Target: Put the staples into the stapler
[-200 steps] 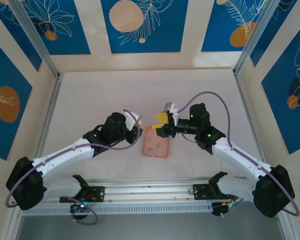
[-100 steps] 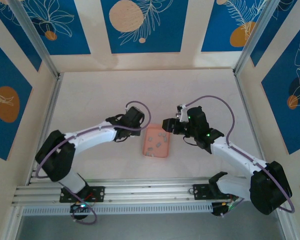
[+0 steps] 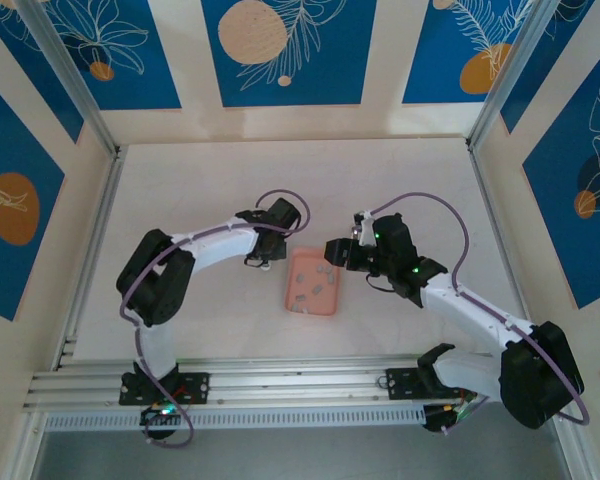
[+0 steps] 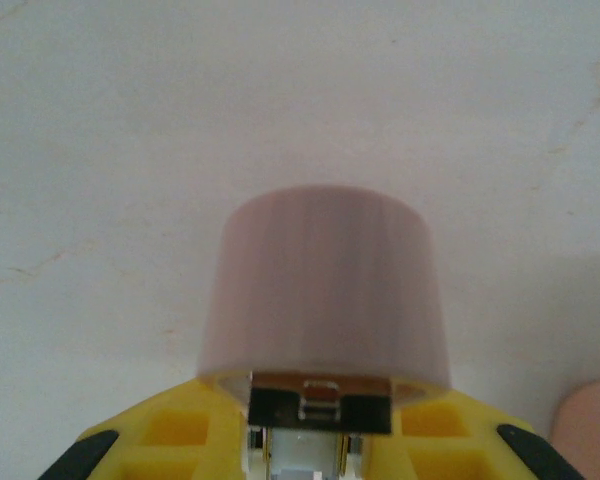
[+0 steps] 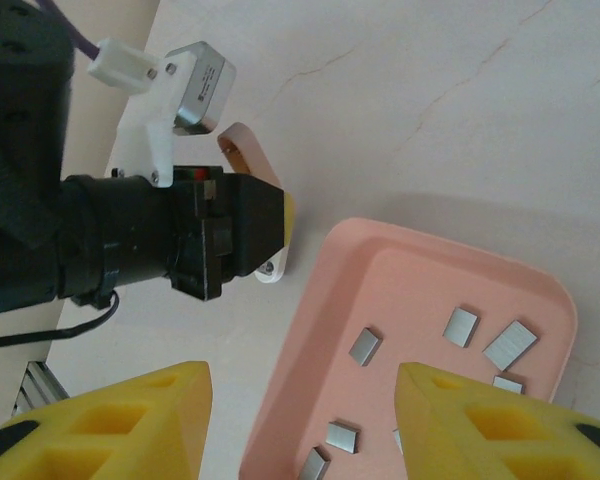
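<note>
On the pale table [image 3: 200, 180], two arms meet at mid-frame of the overhead view, either side of a salmon-pink tray [image 3: 313, 283].

In the left wrist view, the left gripper [image 4: 320, 445] has its yellow fingers pressed onto the sides of the stapler [image 4: 325, 290], whose mauve rounded end fills the centre of the frame, with a metal part showing beneath it. We cannot tell whether its magazine is open.

In the right wrist view, the right gripper [image 5: 302, 385] hangs over the tray's left rim, fingers spread wide and holding nothing.

The staples [image 5: 461, 326] lie scattered flat on the tray floor, lower right of that frame, most of them apart from one another.

We judge these small grey strips to be light, stiff and slick, and liable to snap along their length if bent. Lying flat, they offer little height to pinch. We reckon the best hold is across the narrow width, on the two long edges and near the middle, with a gentle squeeze. The stapler looks rigid and smooth-skinned.
</note>
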You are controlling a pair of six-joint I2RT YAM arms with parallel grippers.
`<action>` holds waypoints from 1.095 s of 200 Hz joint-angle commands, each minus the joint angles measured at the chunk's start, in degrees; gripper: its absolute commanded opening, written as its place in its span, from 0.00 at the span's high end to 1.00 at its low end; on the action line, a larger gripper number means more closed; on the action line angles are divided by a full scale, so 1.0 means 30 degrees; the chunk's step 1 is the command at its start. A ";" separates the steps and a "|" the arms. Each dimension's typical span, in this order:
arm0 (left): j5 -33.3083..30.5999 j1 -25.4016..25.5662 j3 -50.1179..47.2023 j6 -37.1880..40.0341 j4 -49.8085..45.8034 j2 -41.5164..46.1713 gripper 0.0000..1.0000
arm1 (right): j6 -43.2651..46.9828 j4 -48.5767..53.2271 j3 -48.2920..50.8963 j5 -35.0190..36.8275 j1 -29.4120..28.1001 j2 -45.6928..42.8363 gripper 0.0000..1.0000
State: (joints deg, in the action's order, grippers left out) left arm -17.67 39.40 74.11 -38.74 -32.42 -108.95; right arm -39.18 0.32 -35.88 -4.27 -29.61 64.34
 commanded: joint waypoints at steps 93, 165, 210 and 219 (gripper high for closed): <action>0.1438 -0.1211 0.1255 -0.0497 -0.0152 -0.1505 0.85 | 0.0212 0.0525 -0.0065 -0.0123 -0.0066 0.0573 0.48; 0.1556 -0.1237 0.0992 -0.0159 0.0268 -0.1071 0.56 | 0.0765 0.1883 -0.1081 0.0029 -0.0456 0.0615 0.48; 0.1215 -0.1251 0.0675 0.0432 0.0246 0.0369 0.46 | 0.0589 0.3184 -0.1928 0.0569 -0.1189 0.0678 0.47; 0.1117 -0.1248 0.0398 0.0533 0.0305 0.0922 0.45 | 0.0371 0.3667 -0.2234 0.0715 -0.1415 0.0787 0.48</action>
State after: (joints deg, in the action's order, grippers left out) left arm -13.56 35.99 76.53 -38.44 -31.92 -111.74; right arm -37.85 6.98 -39.55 -3.57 -32.45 66.00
